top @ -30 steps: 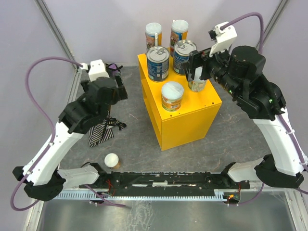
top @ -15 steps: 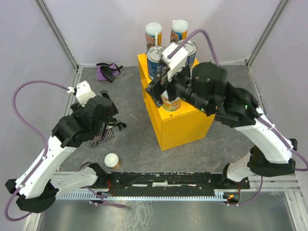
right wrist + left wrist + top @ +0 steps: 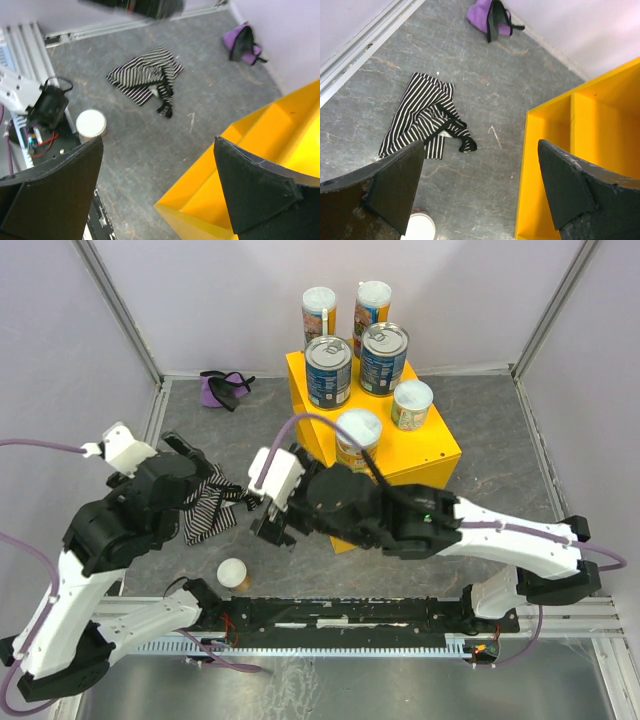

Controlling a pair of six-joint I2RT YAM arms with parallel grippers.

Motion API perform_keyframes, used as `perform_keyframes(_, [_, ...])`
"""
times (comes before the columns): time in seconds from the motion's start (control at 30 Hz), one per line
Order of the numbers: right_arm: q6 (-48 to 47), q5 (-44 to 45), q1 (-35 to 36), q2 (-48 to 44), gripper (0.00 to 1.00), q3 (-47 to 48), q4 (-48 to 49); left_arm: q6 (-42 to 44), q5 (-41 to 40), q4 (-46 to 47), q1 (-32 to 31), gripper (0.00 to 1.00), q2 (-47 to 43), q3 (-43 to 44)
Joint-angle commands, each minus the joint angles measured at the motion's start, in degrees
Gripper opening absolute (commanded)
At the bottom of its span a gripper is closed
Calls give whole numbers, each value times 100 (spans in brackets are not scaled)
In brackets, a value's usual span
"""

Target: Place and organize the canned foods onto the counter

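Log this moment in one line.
left gripper open | right gripper open | blue tins, two tubs atop counter | lone tub on table

Seen from above, the left arm (image 3: 130, 515) covers part of the striped cloth (image 3: 210, 515). The right arm (image 3: 400, 525) hides the yellow counter's (image 3: 425, 455) near lower front and the base of one short can (image 3: 358, 432). The print on the blue-labelled tin (image 3: 328, 375) is too small to read. The left wrist view cuts the white-lidded tub (image 3: 420, 227) at its bottom edge. A dark shape (image 3: 135, 6) blurs along the right wrist view's top edge.
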Motion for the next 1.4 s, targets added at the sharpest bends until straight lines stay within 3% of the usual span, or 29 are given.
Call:
perform_keyframes(0.0, [441,-314,104,-289,99,-1031,953,-556,-567,-307,16,100,-110,520])
perform_keyframes(0.4, [934,-1266,111,497,99,-2603,2458,-559,-656,-151,11,100,-242,818])
perform_keyframes(0.93, [1489,-2368,-34,1993,100,-2742,3515,90,-533,94,10,100,-58,1432])
perform_keyframes(1.37, [1616,-2260,-228,2651,100,-2686,3870,299,-373,235,12,100,-51,1534])
